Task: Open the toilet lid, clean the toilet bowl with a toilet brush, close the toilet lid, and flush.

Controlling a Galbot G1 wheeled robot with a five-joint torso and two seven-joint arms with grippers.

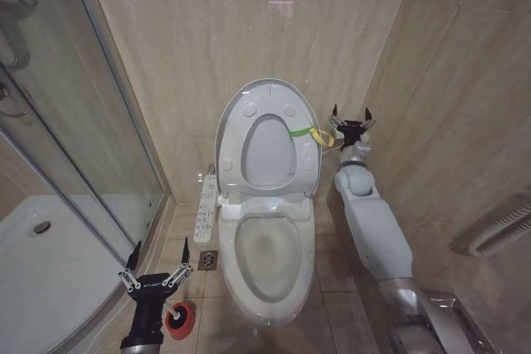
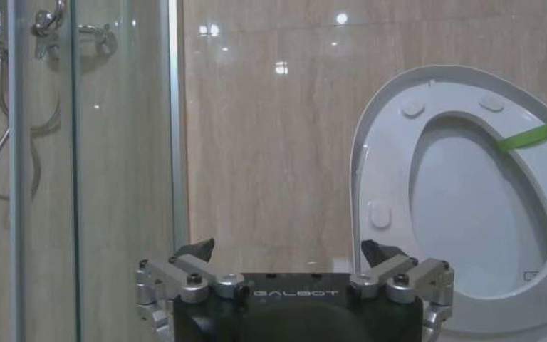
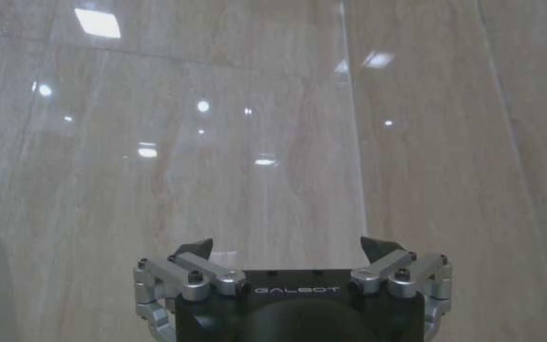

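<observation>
Toilet lid stands raised, leaning back against the beige tiled wall behind the toilet bowl, with the ring-shaped seat lifted flat against its inner face. A yellow-green band is tied at the lid's edge on the robot's right side; in the left wrist view the same lid and band show beyond that arm's gripper. Below the lid, the bowl lies open, its white basin uncovered and slightly stained at the bottom. A long white button panel runs along the bowl's side toward the robot's left, and a small square floor drain sits on the tiles just beside the bowl on that same side.

Right gripper hovers just beside the lid's banded edge, close to the band's loose end, fingers spread apart and holding nothing; its own wrist view shows the spread gripper facing bare wall tile.

Left gripper is low and to the robot's left of the bowl, well apart from the lid, fingers also spread and empty. Directly under it on the floor sits a small red round holder cup; whether the toilet brush stands in it cannot be told. A glass shower enclosure stands farther to the left of the bowl.
</observation>
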